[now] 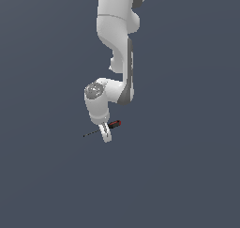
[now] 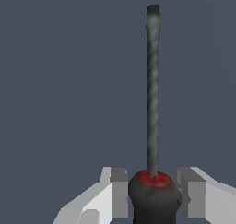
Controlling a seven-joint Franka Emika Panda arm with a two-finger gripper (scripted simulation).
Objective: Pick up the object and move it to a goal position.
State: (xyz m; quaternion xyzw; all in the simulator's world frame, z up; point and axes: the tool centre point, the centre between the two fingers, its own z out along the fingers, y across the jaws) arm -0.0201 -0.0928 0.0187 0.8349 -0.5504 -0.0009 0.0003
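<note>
The screwdriver (image 1: 114,125) has a black-and-red handle and a thin dark shaft that points toward the exterior view's left. My gripper (image 1: 107,134) reaches down over it from the white arm, one finger on each side of the handle. In the wrist view the screwdriver (image 2: 153,103) runs away from the camera, its black handle with a red collar sitting between the two fingers (image 2: 119,191). Both pads touch the handle's sides, so the gripper (image 2: 154,197) is shut on it. I cannot tell whether the screwdriver rests on the ground or is off it.
The ground (image 1: 187,175) is a plain dark grey-blue surface all around. No other objects, containers or edges show in either view. The white arm (image 1: 117,39) comes down from the top of the exterior view.
</note>
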